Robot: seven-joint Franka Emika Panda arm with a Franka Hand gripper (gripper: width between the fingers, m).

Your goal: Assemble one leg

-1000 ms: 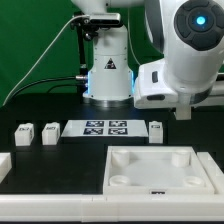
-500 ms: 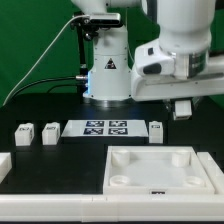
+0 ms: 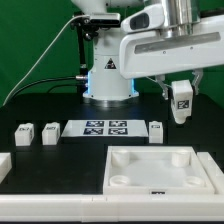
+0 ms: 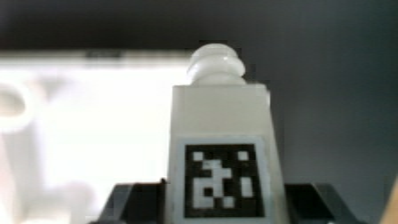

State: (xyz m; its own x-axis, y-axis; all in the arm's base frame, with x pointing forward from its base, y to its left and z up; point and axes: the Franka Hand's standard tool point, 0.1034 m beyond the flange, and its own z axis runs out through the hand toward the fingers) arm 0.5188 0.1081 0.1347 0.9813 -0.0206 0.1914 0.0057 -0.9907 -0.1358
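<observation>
**Desk:** Where's your claw?

**Me:** I've got the claw (image 3: 181, 97) in the air at the exterior view's right, about mid-height, pointing down. Its fingers (image 3: 170, 92) are clamped on the leg (image 3: 181, 106), one on each side.

**Desk:** Is the leg off the worktop?

**Me:** Yes, it hangs upright, well clear of the worktop (image 3: 60, 160). On my wrist view I see its tag (image 4: 222, 180) facing the camera and a rounded peg (image 4: 214, 62) at the free end.

**Desk:** What's around it?

**Me:** Below it and a little toward the exterior view's left, a second leg (image 3: 156, 131) stands just beside the marker board (image 3: 105, 128). A third leg (image 3: 49, 133) and a fourth leg (image 3: 23, 134) stand at the frame's left. The pocketed panel (image 3: 155, 168) lies flat at lower right.
</observation>
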